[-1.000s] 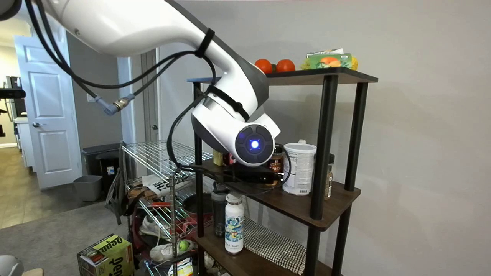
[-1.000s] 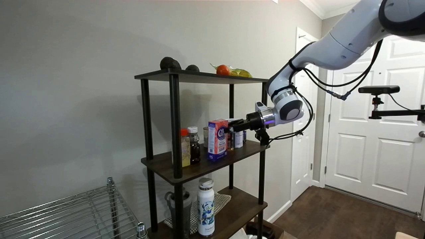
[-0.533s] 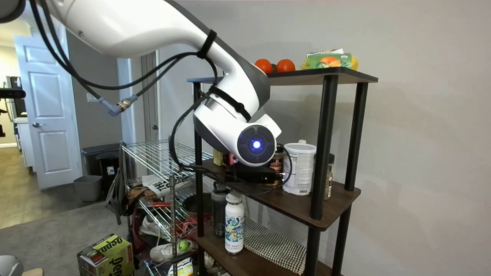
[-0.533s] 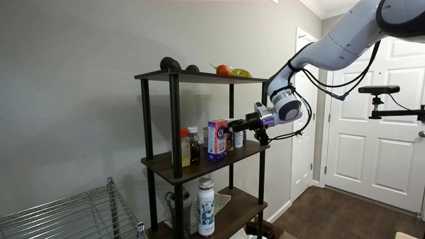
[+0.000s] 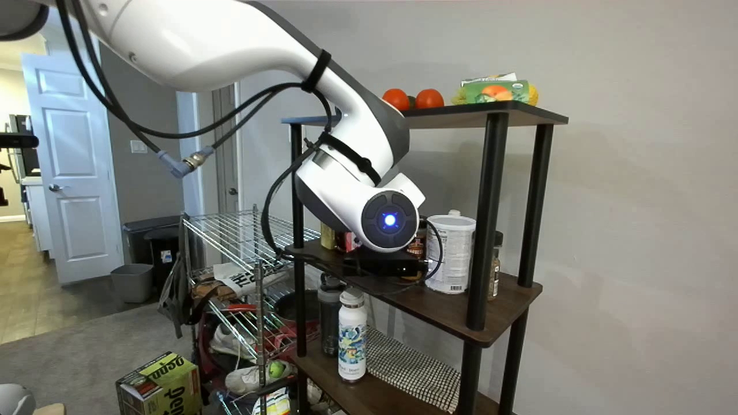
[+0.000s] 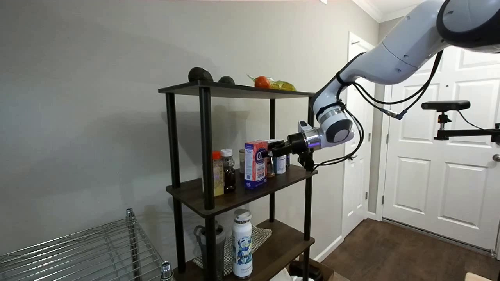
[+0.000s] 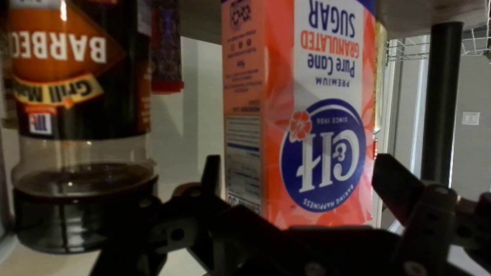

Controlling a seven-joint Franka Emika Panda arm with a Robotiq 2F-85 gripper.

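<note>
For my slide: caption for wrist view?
Open gripper facing a C&H sugar carton, barbecue bottle at frame left; image inverted.

Gap between sugar carton [image 7: 299, 111] and barbecue bottle [image 7: 82, 115], top shelf [image 6: 242, 91] overhead.

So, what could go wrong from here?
The open pincer might knock the barbecue bottle close beside it.
The pincer sits level with the upper half of the sugar carton, so a push could tip that.
The carton stands near the edge of the shelf, so tipping might send it off.
</note>
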